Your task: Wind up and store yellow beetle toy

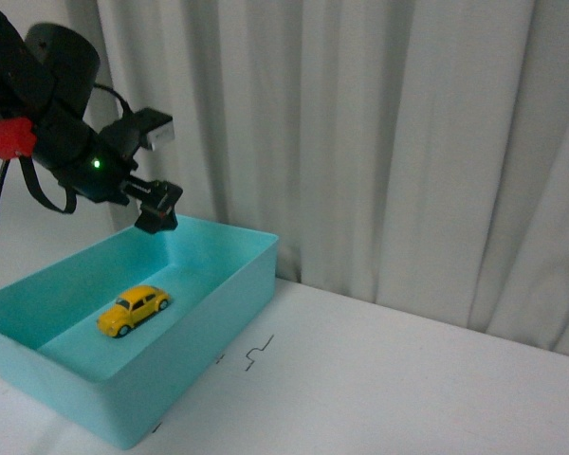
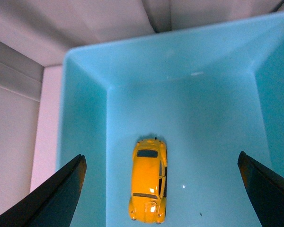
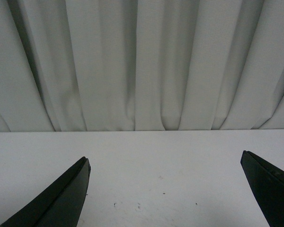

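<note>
The left gripper (image 2: 161, 158) is hanging over the blue bin (image 1: 232, 294), with its fingers (image 2: 61, 189) spread wide apart and holding nothing. The beetle (image 2: 149, 182) is sitting on the bin floor, right below the gap between those fingers. The right gripper (image 3: 164, 157) is hanging over the table (image 3: 38, 156), fingers wide apart too.

Nothing legible anywhere. The worktop (image 1: 408, 379) carries thin dark marks (image 1: 256, 354), a stepped line and short ticks, just beside the turquoise bin (image 1: 199, 365), spelling nothing. A pale tag (image 1: 161, 136) on the left arm (image 1: 62, 142) is too blurred to read. The yellow beetle toy (image 2: 148, 182) shows no lettering
</note>
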Tool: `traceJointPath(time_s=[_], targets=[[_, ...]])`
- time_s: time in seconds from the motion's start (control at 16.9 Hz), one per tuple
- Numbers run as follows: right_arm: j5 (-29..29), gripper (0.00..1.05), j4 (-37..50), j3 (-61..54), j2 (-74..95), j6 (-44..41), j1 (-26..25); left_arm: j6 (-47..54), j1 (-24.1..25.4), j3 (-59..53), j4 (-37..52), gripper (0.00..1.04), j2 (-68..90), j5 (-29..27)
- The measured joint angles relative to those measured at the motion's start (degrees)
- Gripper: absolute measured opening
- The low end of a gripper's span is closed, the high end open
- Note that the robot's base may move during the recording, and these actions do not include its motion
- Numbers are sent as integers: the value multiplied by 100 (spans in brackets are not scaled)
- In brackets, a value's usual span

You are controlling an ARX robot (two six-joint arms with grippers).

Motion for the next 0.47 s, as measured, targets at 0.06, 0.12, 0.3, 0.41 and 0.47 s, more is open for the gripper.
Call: traceJointPath(time_s=[0.06,0.12,0.3,0.41,0.47], targets=[[0,98,0,0,0,0,0,-17,87,-214,125,98,-289,138],[0,98,0,0,0,0,0,-85,173,-474,251,98,-573,284],[0,98,0,0,0,-2,0,-380,363,-1370,581,98,-1799,896],[2,98,0,0,0,0,0,-540,450,-1969,726,98,-2997,1331],[2,98,0,0,0,0,0,-623,520,-2269,772,98,-3388,1519]])
